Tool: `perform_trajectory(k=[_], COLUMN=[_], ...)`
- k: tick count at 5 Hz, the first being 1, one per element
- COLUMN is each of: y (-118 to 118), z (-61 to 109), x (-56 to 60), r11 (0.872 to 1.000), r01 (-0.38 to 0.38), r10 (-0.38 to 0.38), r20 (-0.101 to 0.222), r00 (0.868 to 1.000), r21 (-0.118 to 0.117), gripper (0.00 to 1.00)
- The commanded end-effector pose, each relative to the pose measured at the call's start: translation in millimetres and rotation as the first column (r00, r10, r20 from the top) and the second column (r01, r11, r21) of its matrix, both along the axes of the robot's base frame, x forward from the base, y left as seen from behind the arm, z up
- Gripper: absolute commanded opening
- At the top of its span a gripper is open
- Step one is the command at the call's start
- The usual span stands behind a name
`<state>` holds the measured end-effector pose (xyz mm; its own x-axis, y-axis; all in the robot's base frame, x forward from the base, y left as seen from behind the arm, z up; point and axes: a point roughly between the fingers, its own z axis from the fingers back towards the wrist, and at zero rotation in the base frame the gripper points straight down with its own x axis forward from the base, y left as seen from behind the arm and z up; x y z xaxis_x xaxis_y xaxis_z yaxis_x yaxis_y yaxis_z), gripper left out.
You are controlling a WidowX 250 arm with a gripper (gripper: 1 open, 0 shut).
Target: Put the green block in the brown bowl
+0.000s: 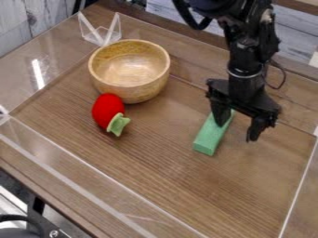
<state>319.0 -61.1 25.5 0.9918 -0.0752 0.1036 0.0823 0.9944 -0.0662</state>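
The green block (pixel 210 136) lies flat on the wooden table, a long light-green bar running from near-left to far-right. My gripper (pixel 241 121) points straight down at the block's far end and stands open. One finger is right by that end and the other is off to its right, with nothing held. The brown bowl (pixel 134 90), round and wooden, sits empty at the left rear, well apart from block and gripper.
A red strawberry-like toy (pixel 108 111) with a green leaf end lies in front of the bowl. Clear plastic walls (pixel 50 158) border the table at the front and left. A clear folded piece (pixel 99 28) stands behind the bowl.
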Motion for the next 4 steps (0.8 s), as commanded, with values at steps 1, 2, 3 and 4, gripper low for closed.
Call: perform_trajectory(k=[1,2,3,4], y=[23.7,36.0,39.6,42.0], z=[-13.7,-18.7,-21.9,-23.4], x=[1.6,3.8,0.0,-3.4], r11=[0.999,0.999,0.997,0.994], r01=[-0.03,-0.044,-0.072,-0.097], r10=[0.031,0.046,0.076,0.103], r20=[-0.053,-0.083,-0.11,-0.139], r00=[0.998,0.995,0.991,0.985], r21=[0.018,0.028,0.04,0.052], gripper=[1.0,1.0,1.0,1.0])
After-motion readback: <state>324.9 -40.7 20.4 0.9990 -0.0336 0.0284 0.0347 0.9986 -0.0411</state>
